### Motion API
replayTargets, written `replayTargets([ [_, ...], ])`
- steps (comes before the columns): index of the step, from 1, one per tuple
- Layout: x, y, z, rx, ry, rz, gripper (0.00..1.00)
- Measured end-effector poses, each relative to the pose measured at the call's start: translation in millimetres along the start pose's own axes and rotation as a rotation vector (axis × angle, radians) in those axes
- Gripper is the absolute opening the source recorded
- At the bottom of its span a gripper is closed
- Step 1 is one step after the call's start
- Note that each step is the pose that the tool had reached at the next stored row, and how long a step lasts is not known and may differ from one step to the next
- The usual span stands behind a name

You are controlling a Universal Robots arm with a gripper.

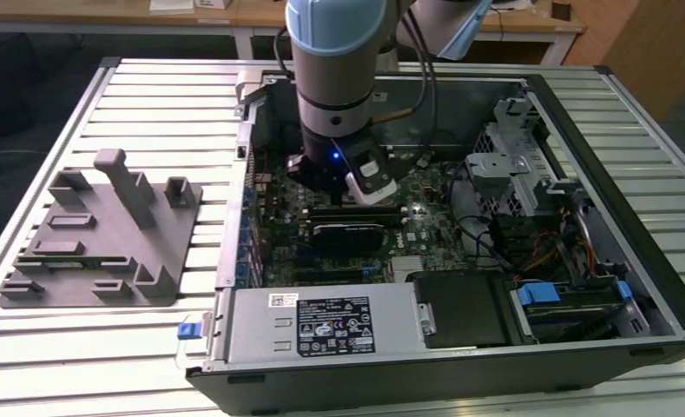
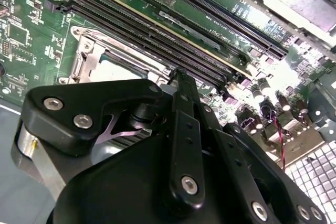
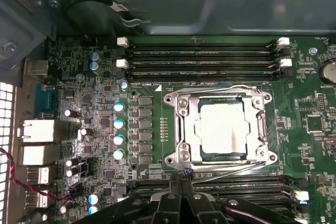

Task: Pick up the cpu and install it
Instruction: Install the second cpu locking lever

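In the exterior view, my arm reaches down into the open black-and-grey metal computer case [image 1: 620,261] lying on the slatted metal worktop [image 1: 145,95], and my claw [image 1: 359,193] hangs low over the green motherboard [image 1: 435,230]. A grey moulded parts tray [image 1: 93,243] sits on the worktop toward the exterior view's left, well apart from the case. From here I cannot tell how my fingers stand.

In the second wrist view, my black fingers [image 2: 181,124] meet at a single tip, together with nothing between them, poised just above the board beside the long black memory slots [image 2: 157,35]. The pale chip [image 2: 118,69] shows partly behind my linkage, inside its metal frame.

In the first wrist view, the cpu [image 3: 220,129], a flat square chip with a pale silver-white top, lies seated in the square metal-framed socket [image 3: 181,129], flat and square to the board. My claw [image 3: 181,178] comes to a closed point touching or just beside the socket's nearer edge, by the wire retention lever [image 3: 231,174]. So the cpu lies just ahead of my tip, very near.
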State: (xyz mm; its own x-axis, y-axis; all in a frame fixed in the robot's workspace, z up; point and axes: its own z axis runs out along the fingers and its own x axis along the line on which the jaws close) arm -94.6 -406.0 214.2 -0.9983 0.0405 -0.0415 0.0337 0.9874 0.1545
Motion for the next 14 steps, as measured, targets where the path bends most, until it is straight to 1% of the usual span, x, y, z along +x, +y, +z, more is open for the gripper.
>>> replayTargets([
  [4,1.3,-0.6,3.2,-0.0033,0.0002,0.000,0.11],
  [10,2.3,-1.4,5.8,-0.0164,0.0006,0.001,0.11],
  [14,2.4,-3.4,6.8,-0.0301,0.0010,0.001,0.11],
])
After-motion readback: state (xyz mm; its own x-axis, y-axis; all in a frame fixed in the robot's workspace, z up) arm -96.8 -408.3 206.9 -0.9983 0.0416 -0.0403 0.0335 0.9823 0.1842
